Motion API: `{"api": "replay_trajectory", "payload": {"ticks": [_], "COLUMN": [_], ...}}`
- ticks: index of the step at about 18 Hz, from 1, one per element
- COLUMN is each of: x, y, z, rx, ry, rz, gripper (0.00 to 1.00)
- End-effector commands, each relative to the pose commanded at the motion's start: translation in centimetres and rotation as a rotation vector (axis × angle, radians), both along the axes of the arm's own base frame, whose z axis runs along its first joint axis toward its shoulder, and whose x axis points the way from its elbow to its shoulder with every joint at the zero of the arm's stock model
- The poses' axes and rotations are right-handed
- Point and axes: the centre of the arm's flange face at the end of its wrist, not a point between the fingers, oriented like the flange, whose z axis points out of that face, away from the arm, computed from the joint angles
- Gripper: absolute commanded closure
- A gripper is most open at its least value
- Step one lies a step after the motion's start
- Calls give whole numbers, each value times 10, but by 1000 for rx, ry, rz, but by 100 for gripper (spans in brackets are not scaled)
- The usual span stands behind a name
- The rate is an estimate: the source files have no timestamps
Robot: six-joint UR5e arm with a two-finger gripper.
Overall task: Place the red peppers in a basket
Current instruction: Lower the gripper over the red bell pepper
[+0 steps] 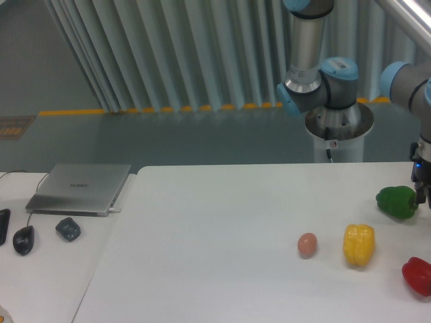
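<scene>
A glossy red pepper [418, 275] lies on the white table [222, 229] at the far right, cut off by the frame's edge. My gripper [423, 192] hangs at the right edge, well above the red pepper and just right of a green pepper [396, 202]. Only its dark left side shows, so its jaws cannot be read. No basket is in view.
A yellow pepper [358, 244] and a small brown egg [307, 244] sit left of the red pepper. On the adjoining left table are a closed laptop [79, 187], a mouse [23, 239] and a small dark object [67, 229]. The arm's base [338, 128] stands behind the table.
</scene>
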Motion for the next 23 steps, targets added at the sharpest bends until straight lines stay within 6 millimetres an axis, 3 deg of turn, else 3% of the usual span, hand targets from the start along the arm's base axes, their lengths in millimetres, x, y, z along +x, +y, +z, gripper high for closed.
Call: {"api": "replay_trajectory", "payload": {"ticks": [2, 4, 7, 10, 14, 23], "x": [1, -4, -20, -29, -25, -14], "y": [14, 43, 56, 59, 66, 77], "z": [-13, -28, -37, -51, -68, -80], "rx": [-2, 4, -26, -76, -158, -166], "ry": [14, 38, 61, 102, 109, 97], "rz": [-21, -81, -244, -315, -397, -416], "gripper": [0, 0, 0, 0, 0, 0]}}
